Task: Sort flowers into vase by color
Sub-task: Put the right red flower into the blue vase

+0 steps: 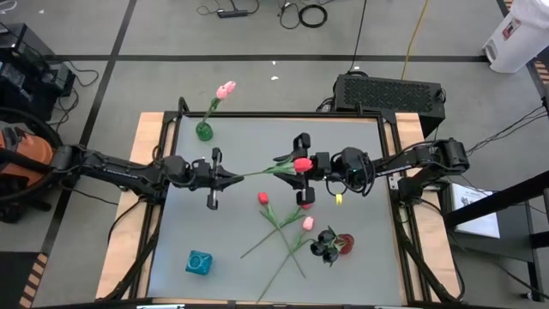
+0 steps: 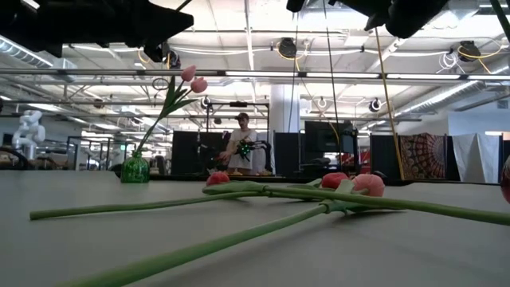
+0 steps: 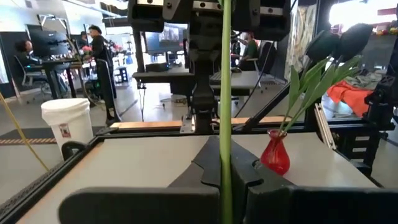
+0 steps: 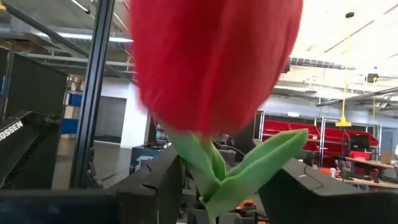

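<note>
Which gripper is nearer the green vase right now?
Left. The left gripper, shut on the red tulip's stem, sits just below-right of the green vase; the right gripper is farther right.

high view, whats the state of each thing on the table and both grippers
left gripper: shut on the red tulip's stem
right gripper: open, around the red tulip's head
red tulip: held at a slant above the table
green vase: upright, pink tulips in it
red vase: upright, black tulips in it
blue vase: no flowers
loose tulips: lying crossed on the table
</note>
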Available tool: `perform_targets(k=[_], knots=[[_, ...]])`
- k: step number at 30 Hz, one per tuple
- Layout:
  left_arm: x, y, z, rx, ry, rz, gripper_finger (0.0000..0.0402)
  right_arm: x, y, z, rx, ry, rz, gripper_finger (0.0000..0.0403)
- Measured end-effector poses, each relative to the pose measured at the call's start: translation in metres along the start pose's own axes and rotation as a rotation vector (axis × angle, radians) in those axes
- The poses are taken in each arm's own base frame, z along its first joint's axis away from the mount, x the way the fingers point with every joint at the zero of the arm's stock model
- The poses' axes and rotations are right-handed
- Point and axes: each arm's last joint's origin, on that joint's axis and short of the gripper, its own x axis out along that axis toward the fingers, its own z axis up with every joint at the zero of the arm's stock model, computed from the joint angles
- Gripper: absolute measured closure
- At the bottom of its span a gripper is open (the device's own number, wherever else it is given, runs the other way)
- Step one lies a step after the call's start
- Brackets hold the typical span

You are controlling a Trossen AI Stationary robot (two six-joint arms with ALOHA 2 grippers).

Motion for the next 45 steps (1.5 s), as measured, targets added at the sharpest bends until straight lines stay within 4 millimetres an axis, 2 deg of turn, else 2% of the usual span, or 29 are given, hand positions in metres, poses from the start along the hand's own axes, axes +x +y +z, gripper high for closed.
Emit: perform_targets(k=[6, 15, 21, 31, 45], knots=[[0.0, 0.0, 0.0, 0.0, 0.0, 0.0, 0.0402, 0.0, 0.0, 0.0, 0.0, 0.005, 0.0, 0.0273], [0.0, 0.0, 0.0, -0.035, 0.002, 0.0, 0.0379, 0.0, 0.0, -0.003, 0.002, 0.035, 0.001, 0.0392], [0.0, 0.0, -0.001, -0.06, 0.012, 0.0, 0.0361, 0.0, 0.0, -0.005, 0.007, 0.047, 0.001, 0.0397], [-0.006, 0.001, -0.006, -0.075, 0.1, 0.047, 0.0291, -0.001, 0.0, -0.003, -0.014, 0.088, -0.009, 0.0401], [-0.035, 0.002, 0.001, -0.098, 0.191, 0.065, 0.0285, -0.013, -0.002, 0.002, 0.024, 0.352, -0.018, 0.0402]])
